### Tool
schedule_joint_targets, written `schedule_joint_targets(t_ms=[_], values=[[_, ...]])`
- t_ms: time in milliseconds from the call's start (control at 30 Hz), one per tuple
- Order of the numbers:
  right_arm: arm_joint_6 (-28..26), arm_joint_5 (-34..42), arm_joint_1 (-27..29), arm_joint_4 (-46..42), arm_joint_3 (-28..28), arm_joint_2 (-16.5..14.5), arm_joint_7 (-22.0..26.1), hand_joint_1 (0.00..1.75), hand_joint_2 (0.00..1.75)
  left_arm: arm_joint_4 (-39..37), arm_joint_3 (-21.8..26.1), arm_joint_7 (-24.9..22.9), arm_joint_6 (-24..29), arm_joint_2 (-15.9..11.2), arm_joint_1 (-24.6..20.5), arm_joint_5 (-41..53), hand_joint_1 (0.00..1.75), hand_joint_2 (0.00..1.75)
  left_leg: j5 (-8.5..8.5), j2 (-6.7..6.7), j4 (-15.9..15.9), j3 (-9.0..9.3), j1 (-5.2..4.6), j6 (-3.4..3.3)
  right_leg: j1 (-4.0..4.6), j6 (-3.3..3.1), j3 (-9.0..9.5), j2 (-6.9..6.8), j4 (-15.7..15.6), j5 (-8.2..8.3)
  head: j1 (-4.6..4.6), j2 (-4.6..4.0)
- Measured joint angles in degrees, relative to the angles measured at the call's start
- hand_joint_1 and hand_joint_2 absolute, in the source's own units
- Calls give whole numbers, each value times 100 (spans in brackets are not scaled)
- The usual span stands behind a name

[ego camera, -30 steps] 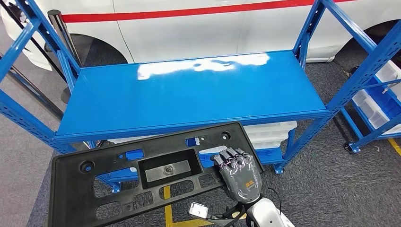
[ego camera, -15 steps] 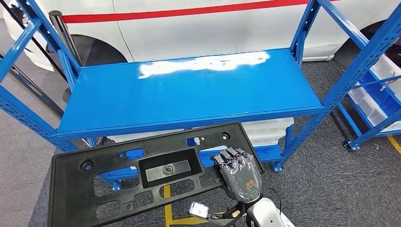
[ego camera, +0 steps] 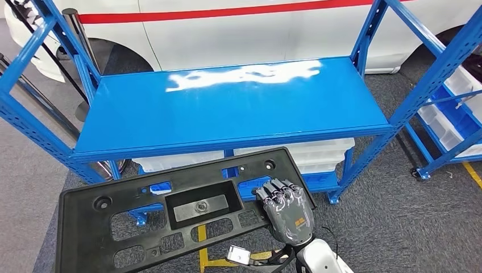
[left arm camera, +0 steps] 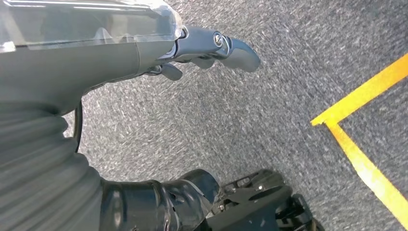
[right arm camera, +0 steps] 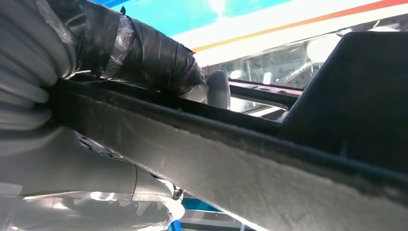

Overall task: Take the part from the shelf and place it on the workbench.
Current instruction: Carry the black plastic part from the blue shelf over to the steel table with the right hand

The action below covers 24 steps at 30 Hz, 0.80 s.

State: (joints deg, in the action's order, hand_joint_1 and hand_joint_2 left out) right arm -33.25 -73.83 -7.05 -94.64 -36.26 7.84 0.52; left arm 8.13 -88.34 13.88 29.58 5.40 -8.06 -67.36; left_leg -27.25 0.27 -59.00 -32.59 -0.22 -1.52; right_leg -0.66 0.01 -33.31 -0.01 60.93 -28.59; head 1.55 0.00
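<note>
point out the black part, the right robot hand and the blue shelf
black part (ego camera: 91,224), head view, on its flat face left of the middle recess
right robot hand (ego camera: 287,213), head view, on the back of the hand gripping the part's edge
blue shelf (ego camera: 227,108), head view, on its bare top board

Dark grey right robot hand (ego camera: 286,210) with orange marking, silver wrist, ribbed grey cover, black cable

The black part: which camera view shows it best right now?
The head view: the black part shows nearly whole, in front of the blue shelf, with the right hand gripping its edge. The right wrist view catches only a close, dark stretch of its edge. The left wrist view looks at the floor.
</note>
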Motion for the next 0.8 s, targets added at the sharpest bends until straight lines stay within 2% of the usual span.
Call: schedule_joint_targets(t_ms=[67,133,167,233,267,300,333,367,433,467,500,600,633,667,767,800], values=[[0,0,3,-2,0,1,0,166,175,0,-4,0,1,-1,-1,0,0,175,10,-1,-7,-21,-4,47,3,-63,-27,9,-16,37,-2,0],[0,0,-1,-4,0,1,0,166,175,0,-7,1,1,-1,-2,0,0,175,-115,-6,-147,-87,12,106,-15,-130,-45,3,-40,76,-4,0],[0,1,-2,-5,0,0,0,166,175,0,-8,1,1,-1,-3,0,0,175,-273,-9,-365,-179,24,139,-28,-162,-60,-4,-51,94,-8,0],[1,4,2,-7,0,-1,0,166,175,0,-9,2,1,0,2,-4,0,175,-683,-9,-1088,-479,50,201,-24,-198,-103,-13,-51,120,-14,0],[1,7,7,-7,0,-1,0,166,175,0,-9,2,1,0,7,-7,0,175,-814,-8,-1411,-607,59,216,-19,-206,-123,-16,-50,132,-14,0],[1,10,12,-7,0,0,0,166,175,0,-9,3,1,0,12,-11,0,175,-848,-8,-1584,-663,63,220,-15,-208,-137,-17,-49,142,-14,0],[0,14,15,-7,0,-1,1,166,175,0,-9,4,1,-1,16,-13,0,175,-763,-9,-1520,-604,64,211,-12,-206,-143,-15,-49,151,-14,0],[0,17,17,-8,0,-1,1,166,175,0,-9,7,2,-1,16,-15,0,175,-587,-9,-1234,-437,62,189,-9,-203,-143,-13,-49,157,-14,0],[-1,21,14,-10,0,-1,2,166,175,0,-9,13,4,-5,7,-19,0,175,-241,-15,-415,0,38,117,0,-184,-140,-9,-49,173,-13,0],[-2,22,13,-11,0,-1,2,166,175,0,-9,16,5,-8,1,-21,0,175,-157,-20,-116,148,19,85,2,-162,-149,-10,-50,186,-14,0],[-2,23,13,-11,0,-1,2,166,175,0,-9,17,7,-11,-1,-23,0,175,-135,-25,41,214,0,59,0,-132,-162,-12,-52,204,-13,0],[-3,26,16,-11,0,-1,3,166,175,0,-9,19,10,-12,13,-26,0,175,-73,-21,158,225,-4,0,-9,-24,-175,-12,-76,249,-12,0],[-4,26,16,-11,0,1,3,166,175,0,-9,20,12,-11,15,-28,0,175,-22,-13,214,235,11,-31,-5,8,-193,-9,-33,196,-10,0],[-6,27,17,-11,0,2,4,166,175,0,-10,21,14,-10,10,-29,0,175,29,-2,268,235,27,-61,-1,33,-254,-5,114,70,-9,0],[-4,29,35,-10,0,3,3,166,175,0,-13,26,14,-9,2,-27,0,175,91,14,270,151,28,-101,-5,75,-654,3,1092,-508,-5,0],[-3,29,46,-8,0,5,3,166,175,0,-14,26,14,-9,6,-26,0,175,95,16,239,112,26,-100,-9,88,-734,1,1331,-586,-5,0]])
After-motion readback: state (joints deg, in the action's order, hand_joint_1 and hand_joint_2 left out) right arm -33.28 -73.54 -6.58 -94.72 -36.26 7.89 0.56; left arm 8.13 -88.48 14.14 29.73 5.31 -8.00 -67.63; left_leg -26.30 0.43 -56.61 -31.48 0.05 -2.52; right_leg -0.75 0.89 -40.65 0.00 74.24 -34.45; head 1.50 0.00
